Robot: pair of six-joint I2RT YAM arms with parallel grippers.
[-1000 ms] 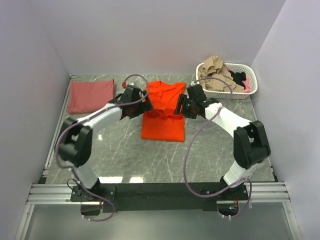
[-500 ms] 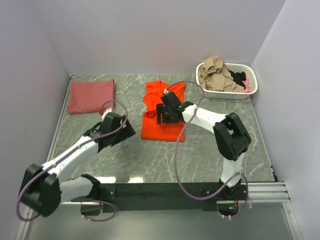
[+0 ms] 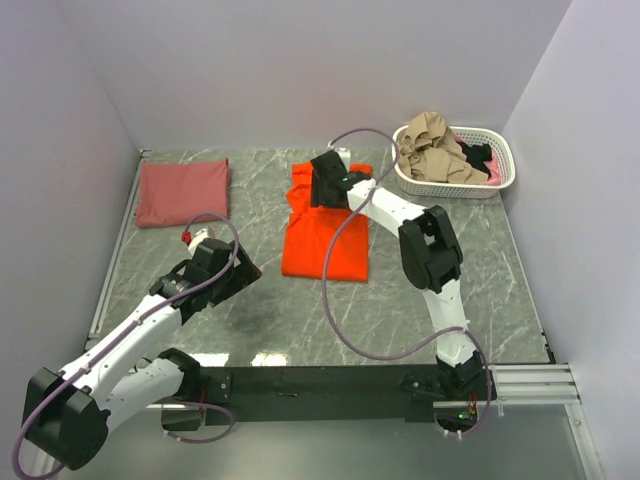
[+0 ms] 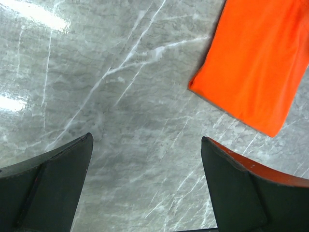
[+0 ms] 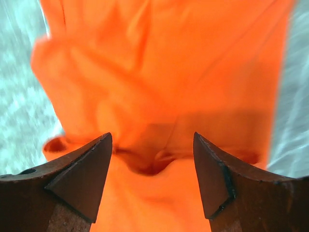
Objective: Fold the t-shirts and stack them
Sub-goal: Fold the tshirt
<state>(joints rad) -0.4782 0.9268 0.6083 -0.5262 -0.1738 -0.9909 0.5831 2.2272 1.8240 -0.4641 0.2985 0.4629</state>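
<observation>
Grey marble bench (image 3: pixel 430 290): left pincer (image 4: pixel 146 139) nearest, spread wide over bare stone, just left of the bright orange-red cloth t-shirt (image 3: pixel 325 240) lying mid-bench. Right pincer (image 5: pixel 152 137) hangs over that shirt's far end, jaws apart, gripping nothing. Dusty brick-red folded t-shirt (image 3: pixel 182 190) lies far left, well apart.

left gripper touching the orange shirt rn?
Apart. The top external view shows a strip of bare marble table between the left gripper and the orange-red t-shirt; the gripper is open and holds nothing.

Orange-red t-shirt (image 3: pixel 322 240) lies central, partly folded, rumpled at top — dusty brick-red t-shirt (image 3: pixel 182 190) folded rectangular, far-left
</observation>
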